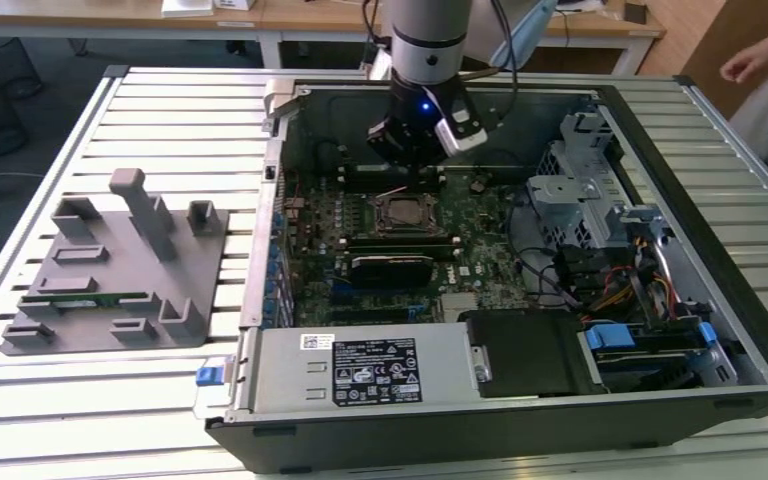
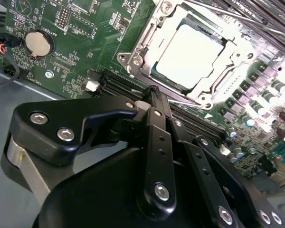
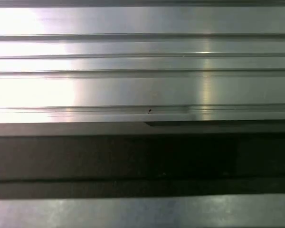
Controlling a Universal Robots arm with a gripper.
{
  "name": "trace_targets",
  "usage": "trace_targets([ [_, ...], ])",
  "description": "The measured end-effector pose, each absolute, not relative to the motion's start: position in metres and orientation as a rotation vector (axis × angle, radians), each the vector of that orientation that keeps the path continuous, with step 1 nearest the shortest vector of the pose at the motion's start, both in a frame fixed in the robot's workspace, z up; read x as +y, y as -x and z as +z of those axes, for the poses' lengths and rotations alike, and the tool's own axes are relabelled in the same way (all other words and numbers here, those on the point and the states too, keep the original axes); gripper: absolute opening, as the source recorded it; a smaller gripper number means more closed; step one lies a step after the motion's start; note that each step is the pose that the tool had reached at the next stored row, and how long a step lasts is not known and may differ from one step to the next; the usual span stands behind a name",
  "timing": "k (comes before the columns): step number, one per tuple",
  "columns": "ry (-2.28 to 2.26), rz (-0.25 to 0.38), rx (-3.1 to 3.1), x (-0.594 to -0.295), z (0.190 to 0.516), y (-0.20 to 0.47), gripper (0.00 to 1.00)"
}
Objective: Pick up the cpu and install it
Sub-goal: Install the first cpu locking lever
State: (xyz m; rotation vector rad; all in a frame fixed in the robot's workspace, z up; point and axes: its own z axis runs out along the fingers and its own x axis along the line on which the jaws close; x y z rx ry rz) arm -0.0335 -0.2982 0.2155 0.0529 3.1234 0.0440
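The cpu [image 2: 194, 56], a shiny silver square, lies flat inside the metal-framed socket [image 2: 133, 52] on the green motherboard. In the exterior view the cpu [image 1: 403, 211] sits mid-board inside the open computer case [image 1: 491, 420]. My gripper [image 1: 418, 172] hangs just above the board, a little behind the socket. In the second wrist view my gripper [image 2: 151, 95] has its black fingers [image 2: 156, 123] drawn together with nothing between them. Their tips stand beside the socket's edge, apart from the cpu.
A grey fixture plate [image 1: 104, 270] holding a green memory stick [image 1: 84, 297] rests on the slatted metal table [image 3: 142, 71] at the exterior view's left. Drive cages and cables [image 1: 598, 230] crowd the case's right side. A person's hand [image 1: 758, 60] shows at the far right.
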Motion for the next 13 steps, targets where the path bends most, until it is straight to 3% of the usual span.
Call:
trace_targets([
  [13, -0.053, 0.036, 3.124, -0.298, 0.201, 0.026, 0.11],
])
